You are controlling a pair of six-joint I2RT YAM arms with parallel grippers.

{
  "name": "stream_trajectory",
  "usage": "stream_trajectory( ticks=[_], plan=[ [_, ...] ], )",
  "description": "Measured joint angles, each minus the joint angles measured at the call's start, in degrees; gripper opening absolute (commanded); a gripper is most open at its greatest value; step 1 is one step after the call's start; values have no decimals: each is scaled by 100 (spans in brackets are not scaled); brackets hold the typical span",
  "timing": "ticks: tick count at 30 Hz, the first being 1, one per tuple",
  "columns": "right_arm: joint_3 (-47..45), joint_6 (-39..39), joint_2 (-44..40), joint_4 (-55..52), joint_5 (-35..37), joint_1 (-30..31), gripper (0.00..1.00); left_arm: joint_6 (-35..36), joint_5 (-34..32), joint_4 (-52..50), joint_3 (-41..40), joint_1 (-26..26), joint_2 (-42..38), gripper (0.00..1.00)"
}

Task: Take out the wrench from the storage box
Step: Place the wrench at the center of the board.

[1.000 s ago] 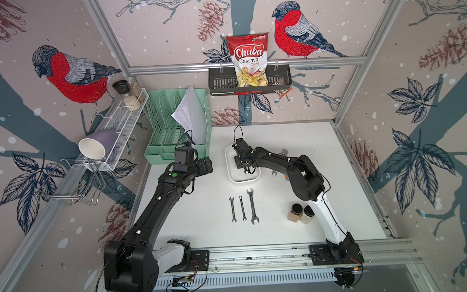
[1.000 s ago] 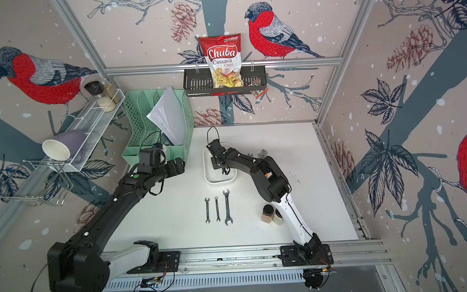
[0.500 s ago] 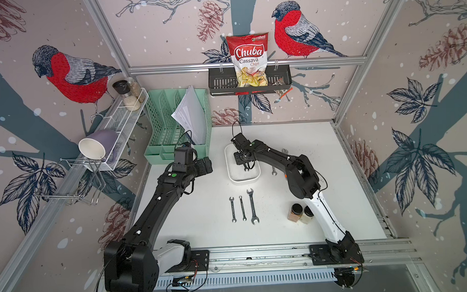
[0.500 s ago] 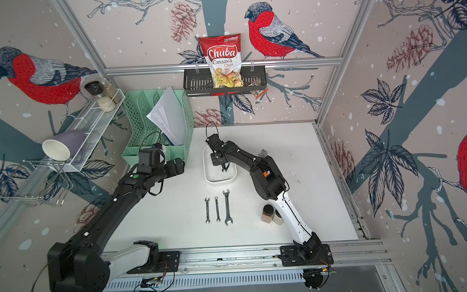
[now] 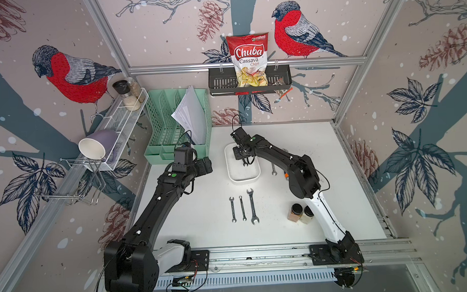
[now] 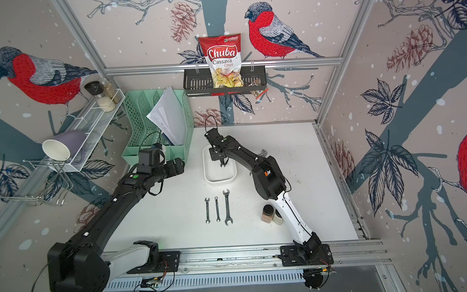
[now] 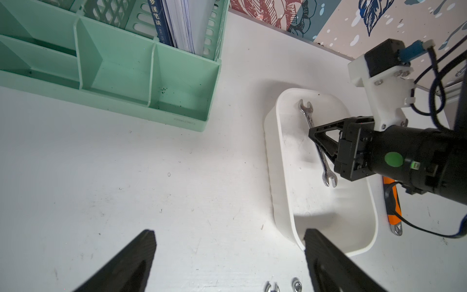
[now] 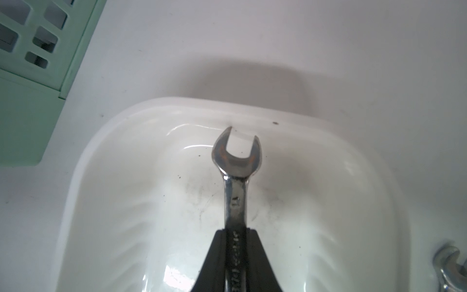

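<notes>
Shifted a little toward the back wall since a second ago, your right end effector (image 5: 244,160) now hangs over the far half of the storage box (image 5: 244,180) in both top views. Its jaws are pressed onto the wrench (image 5: 245,164), whose lower head pokes out beneath them. That reads to me as the pick made and the lift just begun, with the wrench not yet clear of the box outline. Nearer the arm bases, three wrenches (image 5: 242,208) lie in a row on the tabletop (image 5: 203,228). Your left end effector (image 5: 206,165) waits beside the box, apart from it.

From the left wrist, the left end effector (image 7: 227,231) is spread wide over bare tabletop. The right end effector (image 7: 316,137) pinches the wrench (image 7: 306,112) mid-shaft, both heads free, inside the rim of the storage box (image 7: 280,202).

From the right wrist, the wrench (image 8: 235,199) juts straight out from the clamped fingers (image 8: 216,252). Its open head sits close to the far wall of the storage box (image 8: 189,107), so lift before you sweep sideways.
</notes>
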Motion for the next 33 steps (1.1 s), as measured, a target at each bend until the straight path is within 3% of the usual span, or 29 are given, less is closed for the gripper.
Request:
stream_trajectory(
  ticks=[11, 23, 33],
  plan=[
    [-111, -11, -745, -105, 125, -157, 12, 0, -2, 0, -4, 0, -15, 95],
    [-3324, 105, -2771, 616, 334, -719, 12, 0, 0, 20, -17, 2, -59, 95],
    [-4398, 385, -2702, 1478, -188, -844, 13, 0, 0, 44, -44, 0, -59, 95]
  ],
)
